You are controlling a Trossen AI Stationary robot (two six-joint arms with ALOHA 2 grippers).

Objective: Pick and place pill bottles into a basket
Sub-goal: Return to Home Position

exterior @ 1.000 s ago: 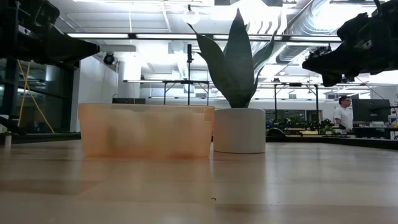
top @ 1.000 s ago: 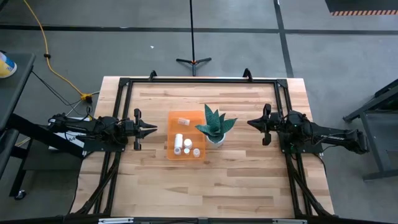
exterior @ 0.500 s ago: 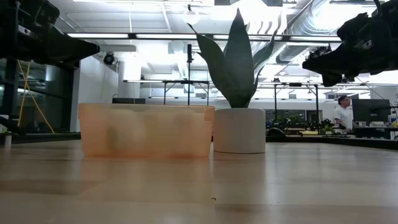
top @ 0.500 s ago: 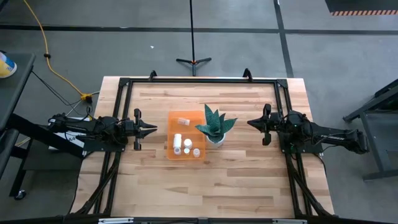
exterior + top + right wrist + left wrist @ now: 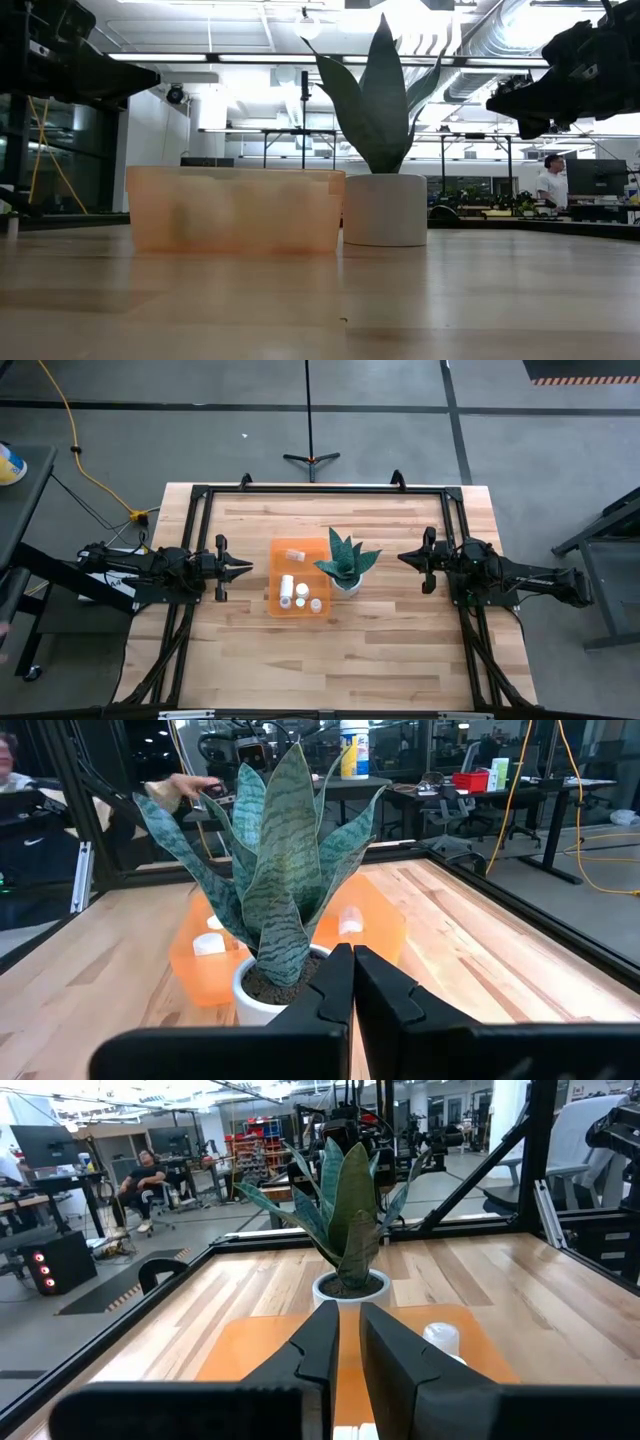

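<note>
Well, in the high view the pill bottles are all inside the basket, which sits in the middle of the table, just beside the plant. I can count six: one see-through bottle at the far end and five white ones bunched nearer me. I see none on the bare wood, so I think the job is done. The left gripper is by the left edge and the right gripper is by the right edge, both well apart from the basket. In the low view the basket has a cloudy orange wall with ribs, and I cannot pick out the bottles through it. The round white pot stands just beside it, and both arms hang high above the wood. In the left wrist view the left gripper has its fingers close together with only a thin slit, and nothing is in it. Past it I see the orange floor and one white cap. In the right wrist view the right gripper is pressed together on nothing, behind stiff stripy leaves. I think the bottles are light, hard and smooth, so they could roll or slip. If I had to lift one, I would pinch it gently around the middle of its body.
</note>
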